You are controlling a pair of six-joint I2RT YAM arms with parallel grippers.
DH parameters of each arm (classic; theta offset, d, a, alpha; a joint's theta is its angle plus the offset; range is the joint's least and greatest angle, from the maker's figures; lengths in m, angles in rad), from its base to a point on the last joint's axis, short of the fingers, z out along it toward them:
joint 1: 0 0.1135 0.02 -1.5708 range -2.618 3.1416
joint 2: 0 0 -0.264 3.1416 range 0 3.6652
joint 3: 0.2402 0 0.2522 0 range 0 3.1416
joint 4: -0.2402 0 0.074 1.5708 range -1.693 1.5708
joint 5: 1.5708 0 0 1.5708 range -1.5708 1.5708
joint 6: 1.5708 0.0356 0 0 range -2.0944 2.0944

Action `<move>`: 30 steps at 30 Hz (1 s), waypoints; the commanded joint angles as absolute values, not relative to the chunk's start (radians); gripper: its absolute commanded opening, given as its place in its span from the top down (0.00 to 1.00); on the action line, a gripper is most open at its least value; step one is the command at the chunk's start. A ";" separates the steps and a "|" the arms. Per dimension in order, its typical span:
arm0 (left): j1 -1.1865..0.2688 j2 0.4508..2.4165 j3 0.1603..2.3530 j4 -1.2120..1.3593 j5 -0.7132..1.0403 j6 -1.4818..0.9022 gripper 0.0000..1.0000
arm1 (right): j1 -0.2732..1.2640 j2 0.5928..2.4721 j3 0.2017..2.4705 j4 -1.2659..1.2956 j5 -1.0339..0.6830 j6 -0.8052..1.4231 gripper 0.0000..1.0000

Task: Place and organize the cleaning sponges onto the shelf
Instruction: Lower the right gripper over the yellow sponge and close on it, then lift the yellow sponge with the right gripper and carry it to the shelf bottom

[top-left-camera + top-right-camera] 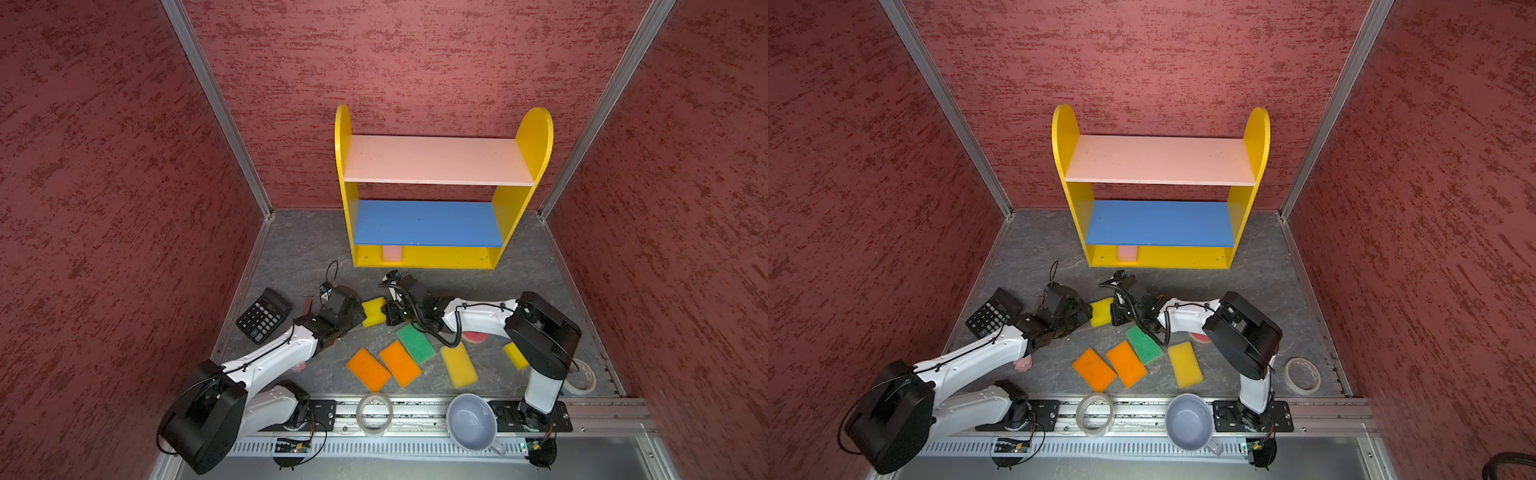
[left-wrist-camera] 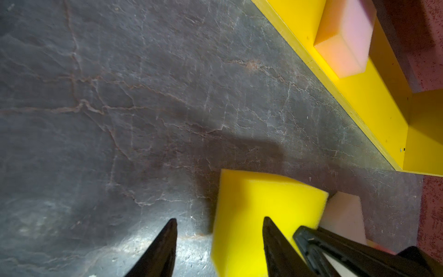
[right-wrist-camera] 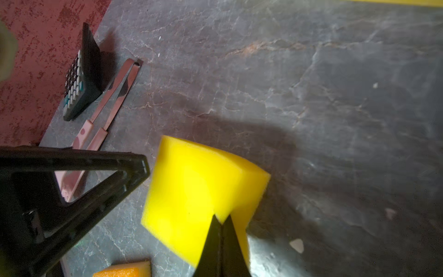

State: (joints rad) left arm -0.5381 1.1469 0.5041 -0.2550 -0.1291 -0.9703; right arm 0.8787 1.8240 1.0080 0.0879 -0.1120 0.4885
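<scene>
Now the right gripper (image 3: 221, 223) pinches a yellow sponge (image 1: 372, 311) by its edge, in front of the shelf (image 1: 440, 258). The left gripper (image 2: 219, 219) stands spread beside it. The foam is probably light and squashy, so a mid-block hold seems surer.

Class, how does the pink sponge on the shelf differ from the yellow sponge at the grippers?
The pink sponge rests on the shelf, on its base; the yellow sponge is off the shelf. The pink sponge lies free, a plain block; the yellow sponge is pinched and creased by the right gripper. Both are foam.
</scene>
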 commanded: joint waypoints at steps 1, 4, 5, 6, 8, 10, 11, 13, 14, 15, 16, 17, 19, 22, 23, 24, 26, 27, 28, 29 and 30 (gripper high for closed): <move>-0.524 1.119 0.502 -0.276 -0.133 -0.944 0.42 | 0.846 1.782 1.027 0.059 -0.061 0.447 1.00; -0.507 1.101 0.494 -0.286 -0.132 -0.936 0.40 | 0.840 1.796 1.047 0.027 -0.084 0.387 1.00; -0.500 1.095 0.490 -0.289 -0.132 -0.937 0.40 | 0.839 1.802 1.054 0.017 -0.094 0.371 1.00; -0.493 1.090 0.486 -0.289 -0.130 -0.934 0.39 | 0.840 1.808 1.058 0.011 -0.105 0.361 0.99; -0.480 1.082 0.482 -0.290 -0.125 -0.932 0.38 | 0.841 1.818 1.061 0.011 -0.121 0.349 0.95; -0.472 1.077 0.481 -0.294 -0.125 -0.928 0.38 | 0.842 1.830 1.065 0.014 -0.143 0.333 0.89; -0.470 1.075 0.480 -0.294 -0.127 -0.926 0.37 | 0.841 1.834 1.067 0.012 -0.144 0.329 0.81; -0.463 1.080 0.483 -0.289 -0.129 -0.923 0.35 | 0.841 1.833 1.070 0.006 -0.136 0.319 0.67; -0.460 1.084 0.483 -0.289 -0.127 -0.923 0.34 | 0.841 1.829 1.067 0.007 -0.130 0.318 0.62; -0.455 1.089 0.485 -0.287 -0.125 -0.922 0.32 | 0.841 1.819 1.060 0.008 -0.124 0.318 0.59; -0.453 1.096 0.489 -0.281 -0.120 -0.920 0.31 | 0.841 1.807 1.051 0.010 -0.116 0.319 0.58; -0.450 1.102 0.492 -0.276 -0.116 -0.918 0.30 | 0.841 1.797 1.043 0.013 -0.111 0.321 0.57; -0.447 1.121 0.500 -0.265 -0.110 -0.914 0.30 | 0.841 1.776 1.026 0.008 -0.097 0.325 0.55; -0.446 1.157 0.518 -0.240 -0.103 -0.900 0.30 | 0.841 1.741 1.008 -0.023 -0.090 0.336 0.55; -0.443 1.174 0.528 -0.229 -0.100 -0.890 0.30 | 0.841 1.727 0.999 -0.028 -0.098 0.339 0.57; -0.438 1.198 0.543 -0.221 -0.095 -0.877 0.31 | 0.841 1.707 0.988 -0.033 -0.114 0.344 0.60; -0.427 1.252 0.585 -0.201 -0.077 -0.849 0.40 | 0.843 1.675 0.963 -0.035 -0.140 0.368 0.67; -0.420 1.284 0.609 -0.194 -0.068 -0.838 0.47 | 0.843 1.662 0.948 -0.032 -0.160 0.386 0.75; -0.415 1.312 0.633 -0.190 -0.061 -0.828 0.52 | 0.846 1.651 0.936 -0.025 -0.180 0.400 0.86; -0.411 1.342 0.655 -0.183 -0.057 -0.822 0.58 | 0.854 1.647 0.922 -0.017 -0.194 0.417 1.00; -0.407 1.368 0.678 -0.174 -0.052 -0.817 0.63 | 0.867 1.646 0.915 -0.017 -0.199 0.432 1.00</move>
